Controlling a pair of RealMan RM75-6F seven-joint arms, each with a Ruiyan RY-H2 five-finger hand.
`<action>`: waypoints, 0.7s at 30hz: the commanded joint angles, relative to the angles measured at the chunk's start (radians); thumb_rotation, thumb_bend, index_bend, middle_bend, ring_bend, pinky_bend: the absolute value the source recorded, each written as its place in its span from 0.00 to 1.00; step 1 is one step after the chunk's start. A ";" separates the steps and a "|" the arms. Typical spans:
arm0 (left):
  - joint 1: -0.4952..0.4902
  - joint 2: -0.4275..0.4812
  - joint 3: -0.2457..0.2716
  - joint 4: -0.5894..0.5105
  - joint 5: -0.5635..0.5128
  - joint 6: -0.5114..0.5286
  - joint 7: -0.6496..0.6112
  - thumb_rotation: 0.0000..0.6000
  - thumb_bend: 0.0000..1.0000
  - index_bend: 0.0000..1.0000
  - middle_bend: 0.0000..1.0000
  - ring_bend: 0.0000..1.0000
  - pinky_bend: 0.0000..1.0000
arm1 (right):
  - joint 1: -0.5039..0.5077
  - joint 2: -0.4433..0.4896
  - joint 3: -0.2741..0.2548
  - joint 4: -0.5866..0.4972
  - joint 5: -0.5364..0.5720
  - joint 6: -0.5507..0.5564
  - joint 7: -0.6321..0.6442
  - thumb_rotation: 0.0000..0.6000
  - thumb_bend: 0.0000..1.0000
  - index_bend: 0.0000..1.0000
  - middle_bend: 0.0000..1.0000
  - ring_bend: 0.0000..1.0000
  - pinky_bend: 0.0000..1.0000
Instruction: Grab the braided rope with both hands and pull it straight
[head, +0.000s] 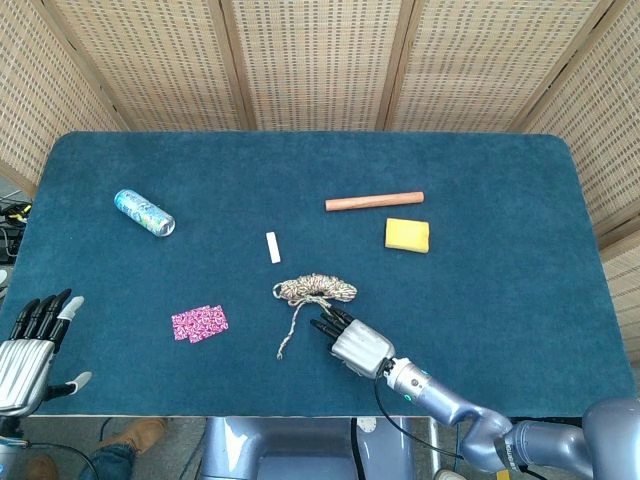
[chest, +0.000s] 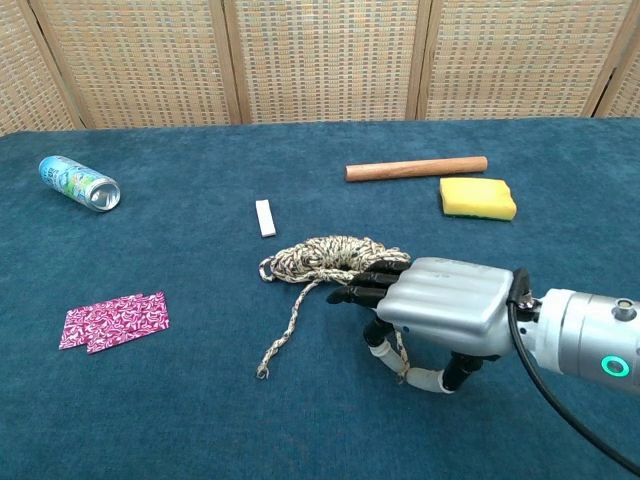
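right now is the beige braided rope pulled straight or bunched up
Bunched up: the beige braided rope lies coiled on the blue table, one loose end trailing toward the near edge.

One braided rope (chest: 335, 256), one can (chest: 79, 182), one wooden rod (chest: 416, 168), one sponge (chest: 477, 198) — one white stick (chest: 265, 217), one pink packet (chest: 113, 321).

head view looks steeply down on the whole table (head: 500, 300); chest view sits low and near.
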 joint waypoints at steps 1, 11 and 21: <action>-0.003 -0.003 0.000 0.002 -0.005 -0.006 0.004 1.00 0.00 0.00 0.00 0.00 0.00 | 0.000 0.006 0.002 0.001 -0.009 0.019 0.018 1.00 0.50 0.62 0.04 0.00 0.00; -0.066 -0.092 -0.030 0.095 0.031 -0.050 0.059 1.00 0.00 0.00 0.00 0.00 0.00 | -0.007 0.101 -0.035 0.098 -0.120 0.134 0.041 1.00 0.50 0.62 0.03 0.00 0.00; -0.210 -0.207 -0.064 0.152 0.113 -0.184 0.157 1.00 0.00 0.03 0.00 0.00 0.00 | -0.037 0.146 -0.060 0.165 -0.125 0.189 0.148 1.00 0.50 0.62 0.02 0.00 0.00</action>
